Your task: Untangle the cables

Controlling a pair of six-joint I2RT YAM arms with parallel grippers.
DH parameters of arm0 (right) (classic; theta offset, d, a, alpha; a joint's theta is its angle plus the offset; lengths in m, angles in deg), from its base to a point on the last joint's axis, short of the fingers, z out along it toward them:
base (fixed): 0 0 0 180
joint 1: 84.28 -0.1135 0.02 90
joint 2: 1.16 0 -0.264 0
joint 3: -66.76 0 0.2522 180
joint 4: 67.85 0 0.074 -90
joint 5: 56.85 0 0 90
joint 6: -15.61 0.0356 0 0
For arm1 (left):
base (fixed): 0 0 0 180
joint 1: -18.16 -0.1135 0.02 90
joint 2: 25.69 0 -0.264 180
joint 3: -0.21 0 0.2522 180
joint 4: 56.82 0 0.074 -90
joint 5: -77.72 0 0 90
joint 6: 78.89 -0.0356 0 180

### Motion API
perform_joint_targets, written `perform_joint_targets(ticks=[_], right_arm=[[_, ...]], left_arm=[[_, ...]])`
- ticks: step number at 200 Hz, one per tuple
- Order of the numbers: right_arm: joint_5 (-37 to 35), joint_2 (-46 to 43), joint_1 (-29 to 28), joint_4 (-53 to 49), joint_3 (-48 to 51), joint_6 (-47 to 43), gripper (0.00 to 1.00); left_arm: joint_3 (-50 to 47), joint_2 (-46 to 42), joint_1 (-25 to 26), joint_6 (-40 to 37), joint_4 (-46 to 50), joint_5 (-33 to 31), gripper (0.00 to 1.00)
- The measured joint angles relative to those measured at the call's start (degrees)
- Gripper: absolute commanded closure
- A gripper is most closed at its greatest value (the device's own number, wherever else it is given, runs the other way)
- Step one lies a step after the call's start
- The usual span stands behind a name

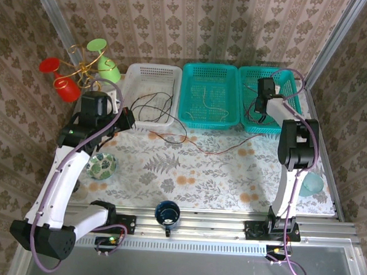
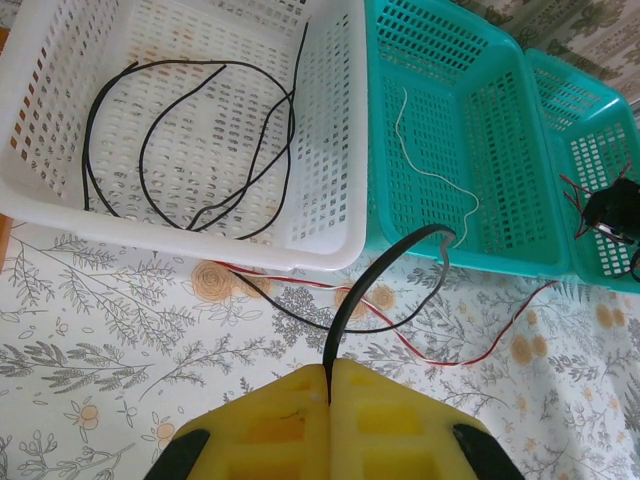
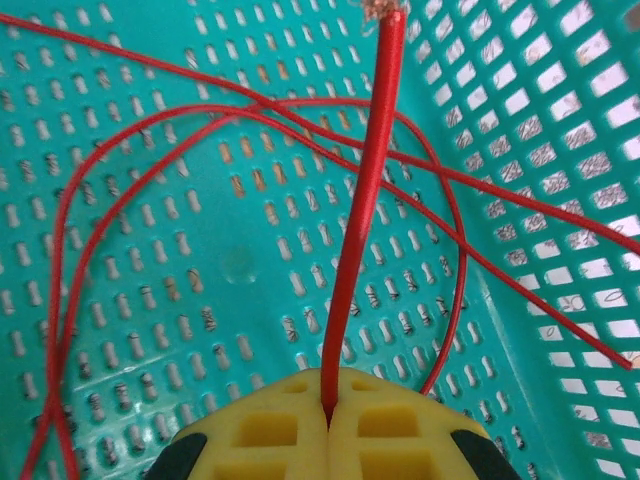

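Observation:
The cables are thin wires. A black cable (image 2: 354, 294) rises from my left gripper (image 2: 330, 372), which is shut on it above the tablecloth, just in front of the white basket (image 2: 330, 250). More black cable loops lie inside that basket. A white cable (image 2: 420, 167) lies in the middle teal basket (image 2: 470, 262). My right gripper (image 3: 328, 395) is shut on a red cable (image 3: 365, 180) over the floor of the right teal basket (image 3: 560, 120); the cable's frayed end points away from it. From above, the left gripper (image 1: 128, 118) and right gripper (image 1: 259, 109) stand far apart, with red cable (image 1: 213, 152) trailing across the table between them.
Three baskets line the back wall. A gold stand with red and green cups (image 1: 82, 70) stands at the back left. A green-patterned bowl (image 1: 101, 165) sits by the left arm, a dark mug (image 1: 167, 213) at the front edge, a teal cup (image 1: 311, 183) at the right.

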Motion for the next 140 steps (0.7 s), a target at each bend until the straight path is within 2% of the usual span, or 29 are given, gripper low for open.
perform_joint_targets(ticks=[24,41,68,83,110,140], right_arm=[[2.2,1.9,1.2,-2.9,-3.6,0.3,1.0],[3.9,2.1,1.9,-4.2,-5.3,0.3,0.94],[6.2,2.1,2.8,-6.4,-7.0,0.0,0.71],[7.0,2.1,3.1,-7.3,-7.5,0.1,0.53],[7.9,1.7,3.4,-8.4,-7.5,-0.1,0.3],[8.3,-1.8,3.4,-9.2,-7.5,0.1,0.03]], left_arm=[[0.0,0.0,0.0,0.0,0.1,-0.1,1.0],[0.0,0.0,0.1,0.0,0.1,-0.1,1.0],[0.0,0.0,0.1,0.0,0.2,-0.1,1.0],[0.0,0.0,0.2,0.0,0.2,-0.2,1.0],[0.0,0.0,0.4,0.0,0.2,-0.3,1.0],[0.2,0.0,0.9,0.0,0.2,-0.5,1.0]])
